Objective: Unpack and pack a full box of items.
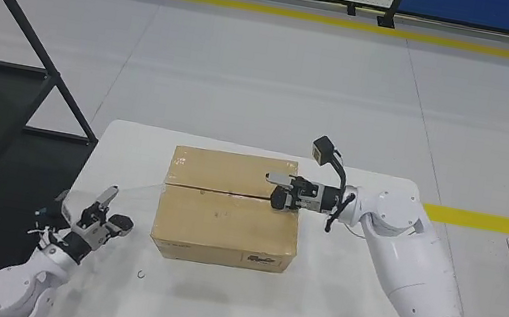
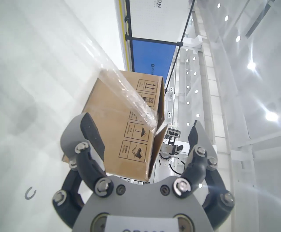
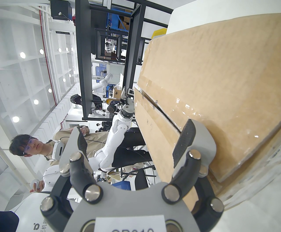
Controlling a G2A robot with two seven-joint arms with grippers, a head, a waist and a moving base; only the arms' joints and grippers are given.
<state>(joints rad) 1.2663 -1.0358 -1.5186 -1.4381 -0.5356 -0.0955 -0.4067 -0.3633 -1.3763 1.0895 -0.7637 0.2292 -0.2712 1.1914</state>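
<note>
indoors, white table (image 1: 210,303) on grey floor (image 1: 248,76) bears the box (image 1: 223,224); left gripper (image 2: 140,122), right gripper (image 3: 132,127) both agape.

White arms (image 1: 417,277), black cables (image 1: 339,185), grey left claw (image 2: 140,120) with black pads (image 2: 92,131), silver screws (image 2: 102,185)

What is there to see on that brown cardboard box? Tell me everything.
The cardboard box is plain brown and rectangular, sitting flat on the white table. Its two top flaps are down, meeting at a middle seam that gapes slightly. Black handling symbols mark one end, and a strip of clear tape trails loose from that end's top edge. The right gripper is open at the seam, one of its fingers apparently resting on the top.
</note>
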